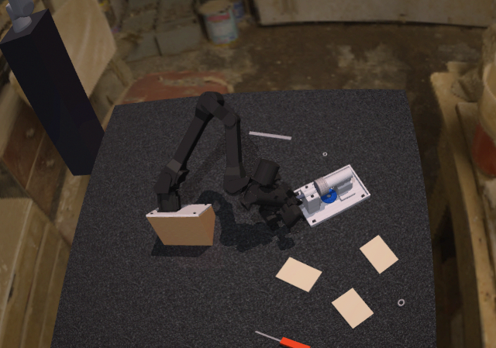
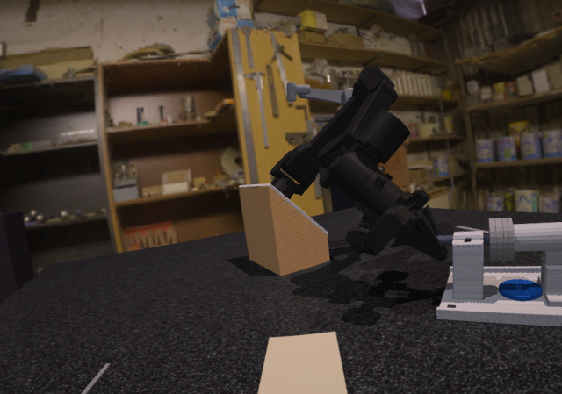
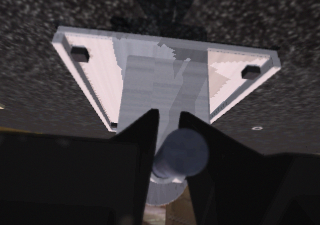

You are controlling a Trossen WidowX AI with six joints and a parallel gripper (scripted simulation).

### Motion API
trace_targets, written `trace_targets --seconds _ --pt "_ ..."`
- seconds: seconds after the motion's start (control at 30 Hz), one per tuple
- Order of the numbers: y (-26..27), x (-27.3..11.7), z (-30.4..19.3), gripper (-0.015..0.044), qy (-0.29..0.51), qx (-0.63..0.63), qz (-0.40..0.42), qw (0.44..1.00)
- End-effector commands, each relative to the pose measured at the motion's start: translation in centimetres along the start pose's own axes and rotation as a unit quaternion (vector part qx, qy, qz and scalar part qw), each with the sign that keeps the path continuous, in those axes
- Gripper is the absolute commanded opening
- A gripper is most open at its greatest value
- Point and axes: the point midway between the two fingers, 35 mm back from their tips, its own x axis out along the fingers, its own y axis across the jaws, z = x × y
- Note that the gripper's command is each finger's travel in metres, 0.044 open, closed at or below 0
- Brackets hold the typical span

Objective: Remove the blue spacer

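My gripper (image 1: 298, 198) (image 2: 443, 247) (image 3: 168, 117) is shut on the blue-grey shaft (image 2: 486, 238) (image 3: 183, 153), at its outer end beside the near post (image 1: 311, 205) (image 2: 467, 267) (image 3: 165, 92). The shaft runs through that post toward the grey spacers (image 1: 321, 185) (image 2: 500, 239), which stand upright side by side against the pale cylindrical housing (image 1: 341, 177) (image 2: 537, 235). The blue spacer (image 1: 325, 200) (image 2: 520, 296) lies flat on the white base plate (image 1: 326, 212) (image 2: 499, 315) (image 3: 97, 60), below the grey spacers. How deep the shaft sits inside the housing is hidden.
The wooden arm base block (image 1: 186, 230) (image 2: 301, 249) stands left of the fixture. Beige cards (image 1: 298, 274) (image 1: 379, 254) (image 1: 352, 308), an orange-handled screwdriver (image 1: 294, 342), a pale bar (image 1: 270, 136) and two small rings (image 1: 325, 152) (image 1: 397, 304) lie on the table.
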Motion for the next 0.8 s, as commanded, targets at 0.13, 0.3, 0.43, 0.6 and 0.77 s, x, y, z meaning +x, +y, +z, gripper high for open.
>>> trace_targets --seconds 0.13,0.3,0.43,0.6,0.77 --pt "-0.05 0.22 -0.33 0.0 0.001 0.0 -0.001 1.0" --pt "-0.05 0.32 -0.43 0.0 0.001 0.0 -0.001 1.0" --pt "-0.05 0.4 -0.51 0.0 0.001 0.0 -0.001 1.0" --pt "-0.05 0.51 -0.61 0.0 0.001 0.0 -0.001 1.0" --pt "-0.06 0.6 -0.7 0.0 0.001 0.0 -0.001 1.0"
